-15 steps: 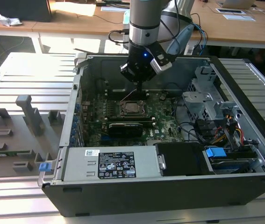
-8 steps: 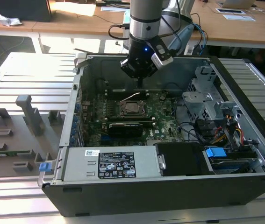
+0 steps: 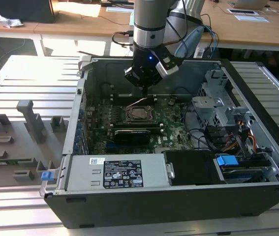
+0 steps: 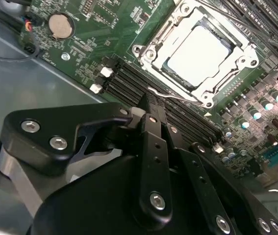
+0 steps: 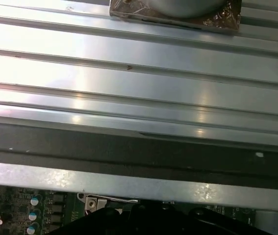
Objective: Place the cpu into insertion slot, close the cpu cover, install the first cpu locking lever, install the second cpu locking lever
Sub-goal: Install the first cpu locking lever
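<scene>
A silver-grey cylindrical arm (image 3: 149,22) carries a black tool (image 4: 151,105) with silver screws and blue cables.

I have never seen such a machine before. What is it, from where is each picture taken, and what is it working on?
The grey arm is a robot with a gripper at its tip. The exterior view looks from outside onto an open computer case resting on a ribbed metal table. Both wrist views come from cameras riding on the arm. In the second wrist view, the cpu already sits in the insertion slot, with the cpu cover closed around it. The gripper's fingers are shut at a thin wire locking lever beside the socket.
</scene>
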Available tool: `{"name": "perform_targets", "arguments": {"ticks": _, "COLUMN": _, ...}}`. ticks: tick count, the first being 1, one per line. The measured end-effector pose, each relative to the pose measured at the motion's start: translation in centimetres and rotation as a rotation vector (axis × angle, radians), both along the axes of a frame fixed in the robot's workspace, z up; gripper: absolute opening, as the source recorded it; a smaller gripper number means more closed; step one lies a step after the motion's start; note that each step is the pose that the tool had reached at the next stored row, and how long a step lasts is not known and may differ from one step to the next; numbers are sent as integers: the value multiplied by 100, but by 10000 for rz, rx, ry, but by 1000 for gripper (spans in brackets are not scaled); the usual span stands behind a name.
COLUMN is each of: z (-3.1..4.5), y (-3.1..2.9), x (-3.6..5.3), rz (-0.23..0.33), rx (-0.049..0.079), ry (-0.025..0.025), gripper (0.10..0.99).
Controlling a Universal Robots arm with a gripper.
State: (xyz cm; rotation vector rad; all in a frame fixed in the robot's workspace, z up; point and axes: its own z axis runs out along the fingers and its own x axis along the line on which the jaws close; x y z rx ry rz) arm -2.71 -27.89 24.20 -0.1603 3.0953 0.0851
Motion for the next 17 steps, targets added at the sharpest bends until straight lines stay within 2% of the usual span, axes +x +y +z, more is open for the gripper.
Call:
{"name": "perform_targets", "arguments": {"ticks": 4, "z": -68, "y": -4, "x": -1, "rz": 1, "rx": 0, "ry": 1, "gripper": 106}}
{"name": "perform_targets", "arguments": {"ticks": 9, "z": -91, "y": -54, "x": -1, "rz": 0, "rx": 0, "ry": 1, "gripper": 106}}
{"name": "perform_targets", "arguments": {"ticks": 17, "z": -130, "y": -26, "x": 18, "rz": 1, "rx": 0, "ry": 5, "gripper": 106}}
